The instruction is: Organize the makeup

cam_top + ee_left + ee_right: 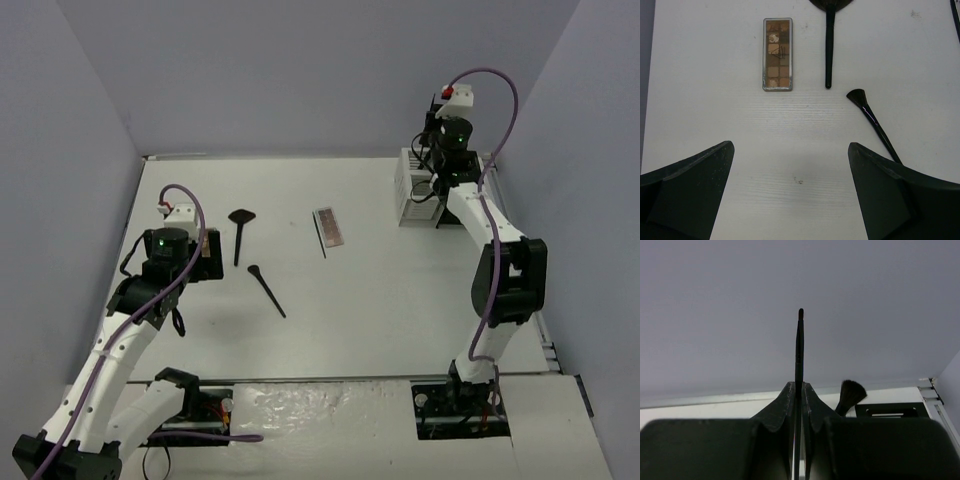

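The makeup on the table is two palettes, a black fan brush (240, 230) (828, 50), a black angled brush (267, 290) (872, 120) and a thin black brush. My left gripper (210, 256) (790, 190) hovers open just left of the brushes, with only bare table between its fingers. At the back right, my right gripper (430, 119) (798, 386) is over the white organizer box (408, 185). It is shut on a thin black brush (799, 345) that points up toward the wall.
In the right wrist view, a brush with a bushy head (851, 394) stands beside a black slatted box (890, 410). Grey walls close the table at the back and both sides.
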